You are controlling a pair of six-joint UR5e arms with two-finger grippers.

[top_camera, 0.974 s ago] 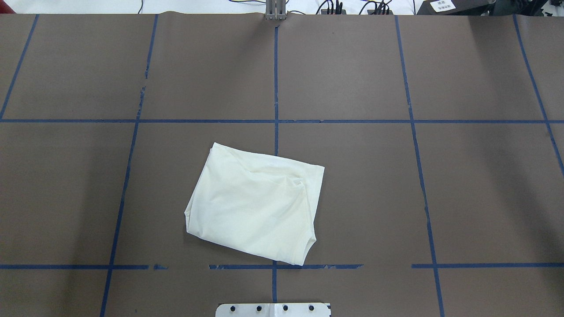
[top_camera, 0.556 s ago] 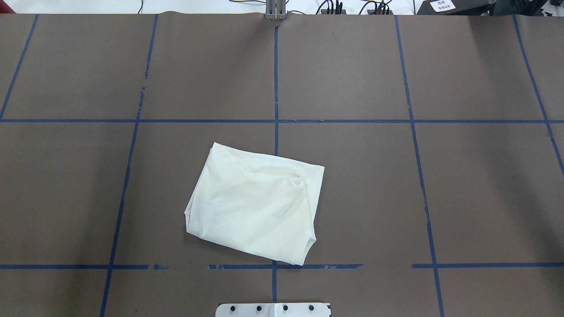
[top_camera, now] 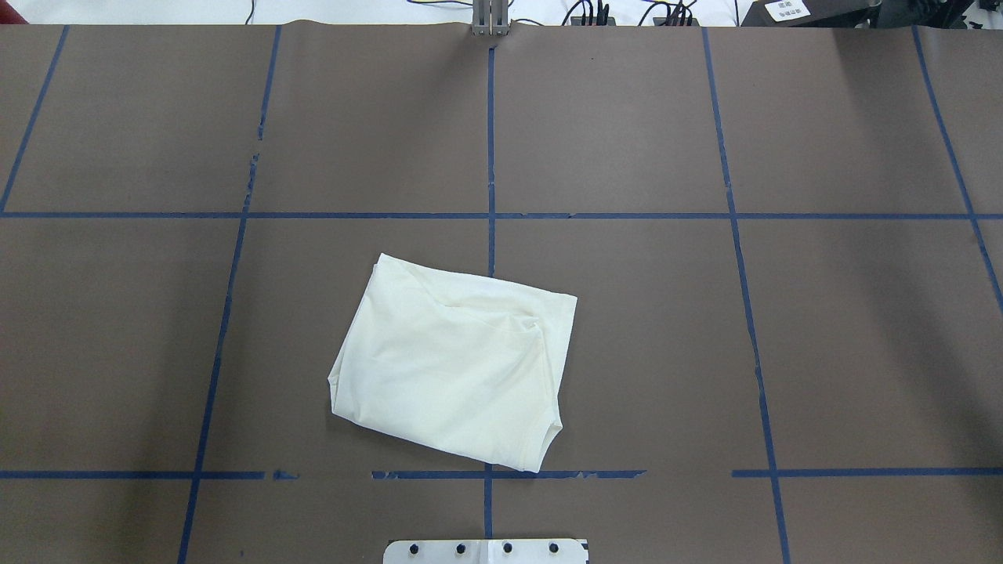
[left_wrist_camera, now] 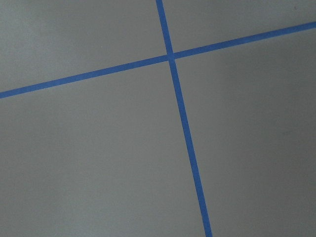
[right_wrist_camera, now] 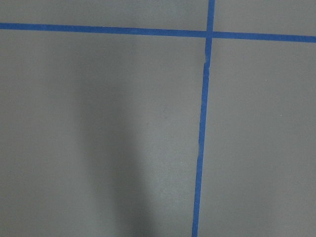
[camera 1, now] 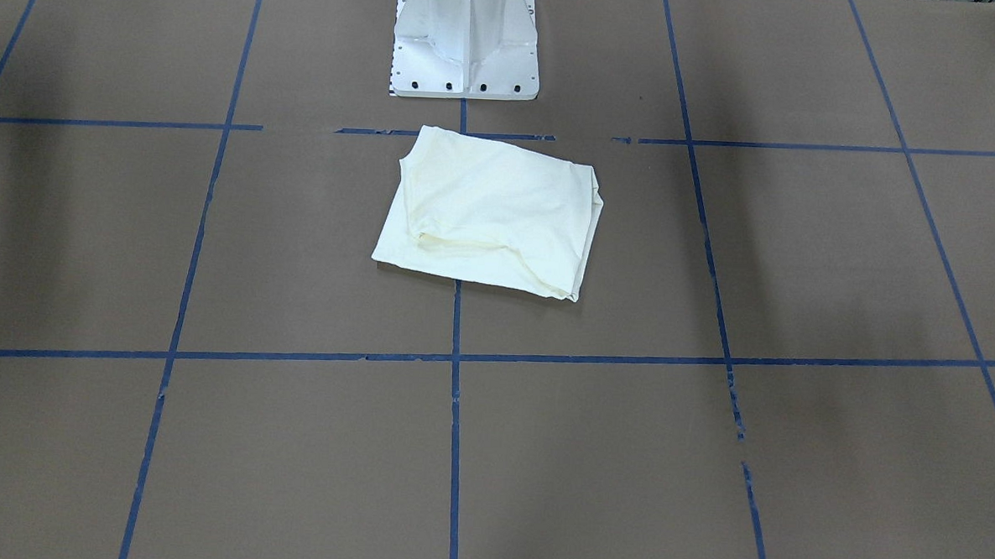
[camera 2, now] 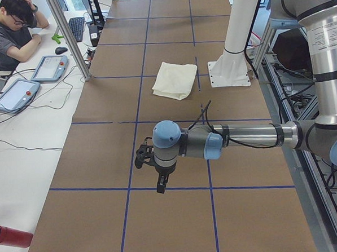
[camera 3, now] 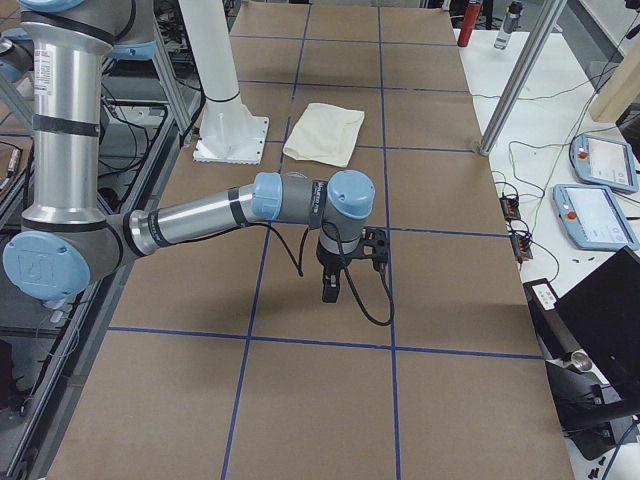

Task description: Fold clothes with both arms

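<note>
Cream folded T-shirt [top_camera: 450, 364] lies on the brown worktop [top_camera: 783, 313] near the white pedestal [camera 1: 466, 34], well apart from the left claw [camera 2: 154, 172] and right claw [camera 3: 345, 270], whose spread I cannot tell. Puffy, skewed layers may slump open.

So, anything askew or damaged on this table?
The folded cream shirt lies rotated against the blue tape grid, with one corner bunched. The tape line nearest the white base is ragged, with a gap. Nothing else stands out.
</note>
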